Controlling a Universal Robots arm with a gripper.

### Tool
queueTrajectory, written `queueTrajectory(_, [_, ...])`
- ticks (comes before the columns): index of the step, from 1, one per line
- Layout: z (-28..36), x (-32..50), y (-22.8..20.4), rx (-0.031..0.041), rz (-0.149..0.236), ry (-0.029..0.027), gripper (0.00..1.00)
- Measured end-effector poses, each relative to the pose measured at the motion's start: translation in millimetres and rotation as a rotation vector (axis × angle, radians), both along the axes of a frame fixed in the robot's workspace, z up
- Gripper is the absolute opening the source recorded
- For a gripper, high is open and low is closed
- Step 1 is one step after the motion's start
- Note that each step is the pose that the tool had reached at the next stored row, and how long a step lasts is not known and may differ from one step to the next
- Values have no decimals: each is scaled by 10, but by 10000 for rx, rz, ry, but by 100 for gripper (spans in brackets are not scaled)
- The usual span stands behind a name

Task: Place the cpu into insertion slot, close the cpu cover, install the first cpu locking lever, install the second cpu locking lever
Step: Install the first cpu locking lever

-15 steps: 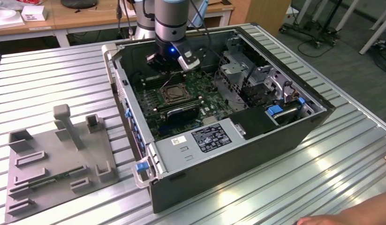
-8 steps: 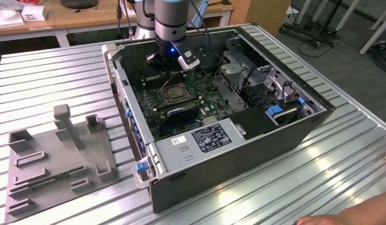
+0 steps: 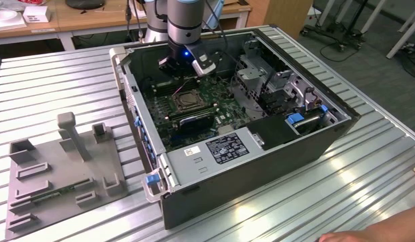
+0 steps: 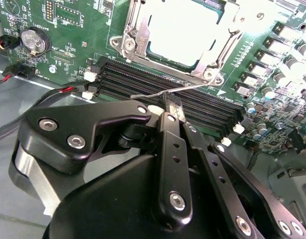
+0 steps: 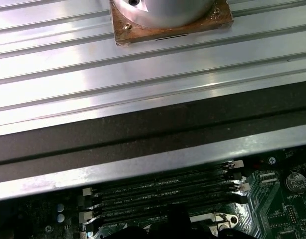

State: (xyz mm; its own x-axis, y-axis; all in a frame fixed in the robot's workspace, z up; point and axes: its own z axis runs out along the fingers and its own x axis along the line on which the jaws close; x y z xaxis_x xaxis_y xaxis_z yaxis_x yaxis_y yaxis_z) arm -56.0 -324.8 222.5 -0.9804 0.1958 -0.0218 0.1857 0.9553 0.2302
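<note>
The cpu (image 4: 185,35) lies flat in the insertion slot (image 3: 185,99) on the green motherboard inside the open computer case. The silvery cpu cover (image 4: 135,32) is folded down around the chip's edges. A thin wire locking lever (image 4: 153,93) juts out over the black memory slots beside the socket. My gripper (image 4: 171,110) hangs just above those slots with its black fingers drawn together. Its tips meet right at the lever wire; the wire is not pinched between them. In the exterior view the gripper (image 3: 183,70) sits at the far end of the case, just beyond the socket.
Long black memory slots (image 4: 157,84) run beside the socket, with a coin battery (image 4: 33,41) nearby. The case wall (image 3: 130,96) and drive cage (image 3: 275,85) hem in the board. A grey fixture plate (image 3: 59,171) lies on the slatted table. A hand (image 3: 375,233) shows at the near right.
</note>
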Motion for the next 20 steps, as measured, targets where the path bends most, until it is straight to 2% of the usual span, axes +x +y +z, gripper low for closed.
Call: queueTrajectory(20, [-46,49,0,-1,-1,0,10])
